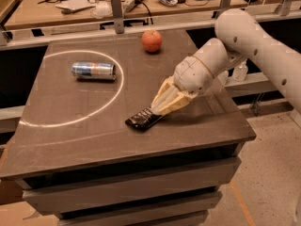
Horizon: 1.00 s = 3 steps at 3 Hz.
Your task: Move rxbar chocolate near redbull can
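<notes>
The rxbar chocolate [140, 120], a flat black bar, lies on the dark table [70, 142] near its front middle. My gripper [159, 110] comes down from the right, and its pale fingers [170, 98] are closed together on the bar's right end. The bar still rests on the table. The redbull can [93, 70] lies on its side at the back left, inside a white chalk circle, well apart from the bar.
A red apple [152, 41] sits at the back middle of the table. Behind the table runs a metal rail and a workbench [56, 13] with cables and clutter. The table's front edge is close to the bar.
</notes>
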Each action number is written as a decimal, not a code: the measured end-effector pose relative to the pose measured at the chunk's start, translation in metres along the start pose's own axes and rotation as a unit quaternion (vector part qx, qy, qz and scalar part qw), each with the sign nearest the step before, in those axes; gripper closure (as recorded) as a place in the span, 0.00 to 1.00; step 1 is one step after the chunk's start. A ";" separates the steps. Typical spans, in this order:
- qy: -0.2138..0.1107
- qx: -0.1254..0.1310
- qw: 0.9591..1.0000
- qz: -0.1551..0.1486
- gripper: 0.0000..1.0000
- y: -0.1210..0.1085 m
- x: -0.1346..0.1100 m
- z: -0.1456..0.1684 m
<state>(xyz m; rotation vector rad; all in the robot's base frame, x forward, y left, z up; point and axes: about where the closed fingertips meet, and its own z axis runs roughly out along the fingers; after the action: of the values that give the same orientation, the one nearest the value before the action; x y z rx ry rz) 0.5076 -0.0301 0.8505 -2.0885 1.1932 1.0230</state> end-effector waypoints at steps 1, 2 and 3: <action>0.034 0.055 0.997 0.036 1.00 -0.016 0.002 -0.011; 0.086 0.119 0.985 0.092 1.00 -0.026 0.011 -0.022; 0.136 0.221 0.950 0.176 1.00 -0.052 0.028 -0.027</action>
<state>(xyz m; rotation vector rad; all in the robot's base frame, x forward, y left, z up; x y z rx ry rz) 0.5714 -0.0390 0.8469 -1.7282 1.7945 0.5398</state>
